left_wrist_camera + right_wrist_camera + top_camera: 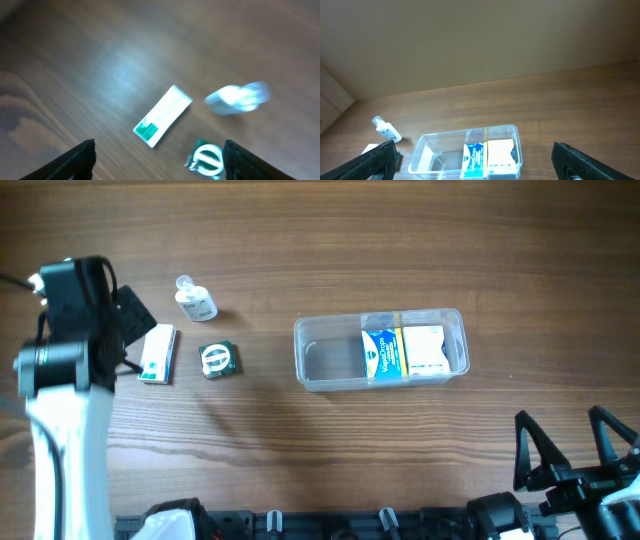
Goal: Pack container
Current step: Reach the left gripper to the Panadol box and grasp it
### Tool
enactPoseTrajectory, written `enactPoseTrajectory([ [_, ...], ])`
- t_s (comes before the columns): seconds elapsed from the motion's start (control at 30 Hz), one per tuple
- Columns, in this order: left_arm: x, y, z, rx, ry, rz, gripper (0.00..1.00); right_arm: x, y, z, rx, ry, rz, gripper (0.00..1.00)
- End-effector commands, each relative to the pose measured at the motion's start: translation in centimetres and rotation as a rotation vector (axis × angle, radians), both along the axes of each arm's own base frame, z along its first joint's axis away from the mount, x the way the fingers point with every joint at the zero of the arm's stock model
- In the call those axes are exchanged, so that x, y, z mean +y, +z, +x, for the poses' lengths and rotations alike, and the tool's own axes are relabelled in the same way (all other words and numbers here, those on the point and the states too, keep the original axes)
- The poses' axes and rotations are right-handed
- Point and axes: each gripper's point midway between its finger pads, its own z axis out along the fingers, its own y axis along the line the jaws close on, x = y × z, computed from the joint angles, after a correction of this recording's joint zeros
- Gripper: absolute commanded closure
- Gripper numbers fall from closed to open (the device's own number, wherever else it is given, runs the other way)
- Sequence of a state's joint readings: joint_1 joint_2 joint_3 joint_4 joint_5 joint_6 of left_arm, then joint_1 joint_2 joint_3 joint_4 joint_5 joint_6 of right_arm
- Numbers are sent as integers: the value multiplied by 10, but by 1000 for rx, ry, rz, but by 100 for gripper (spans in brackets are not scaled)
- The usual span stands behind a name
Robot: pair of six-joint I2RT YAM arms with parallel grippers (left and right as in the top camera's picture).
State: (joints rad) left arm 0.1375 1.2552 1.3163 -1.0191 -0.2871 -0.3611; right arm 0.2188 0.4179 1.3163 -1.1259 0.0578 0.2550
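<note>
The clear plastic container [318, 362] sits right of the table's middle. It holds a blue box [381, 352] and a white and yellow box [424, 350] at its right end; its left half is bare. It also shows in the right wrist view [432, 150]. A white and green flat box [158, 354], a small green packet [217, 360] and a small white bottle [195, 300] lie at the left. My left gripper [159, 162] is open and empty above them. My right gripper [568, 445] is open and empty at the front right.
In the left wrist view the white and green box [162, 115], the green packet [206, 159] and the blurred bottle [236, 98] lie on the wood. The bottle also shows in the right wrist view [386, 129]. Black fixtures line the front edge [330, 525].
</note>
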Motion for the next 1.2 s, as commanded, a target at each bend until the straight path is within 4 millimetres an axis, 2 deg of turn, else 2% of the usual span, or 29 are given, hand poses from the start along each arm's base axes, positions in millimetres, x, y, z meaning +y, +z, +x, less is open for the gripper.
enactPoseTrajectory([
  [0.0, 11, -51, 14, 202, -109, -21, 18, -4, 0, 2, -1, -19, -23, 0],
  [0.17, 8, -104, 28, 377, -293, -41, 17, -4, 0, 2, -2, -19, -23, 0],
  [0.23, 8, -124, 32, 429, -305, -55, 10, -4, 0, 2, -2, -19, -23, 0],
  [0.33, 7, -146, 35, 491, -375, -67, 6, -4, 0, 2, -2, -19, -22, 0],
  [0.4, -1, -163, 37, 524, -478, -102, 1, -4, 0, 2, -2, -20, -23, 0],
  [0.5, 8, -181, 34, 601, -501, -69, 0, -4, 0, 2, -2, -19, -23, 0],
  [0.73, 33, -197, 52, 580, -522, -1, 1, -4, 0, 2, -2, -19, -23, 0],
  [0.87, 25, -211, 51, 606, -588, -33, 1, -4, 0, 2, -2, -19, -22, 0],
  [1.1, 26, -215, 52, 612, -612, -25, 4, -4, 0, 2, -2, -19, -23, 0],
  [1.17, 23, -222, 50, 625, -617, -44, 4, -4, 0, 2, -2, -19, -23, 0],
])
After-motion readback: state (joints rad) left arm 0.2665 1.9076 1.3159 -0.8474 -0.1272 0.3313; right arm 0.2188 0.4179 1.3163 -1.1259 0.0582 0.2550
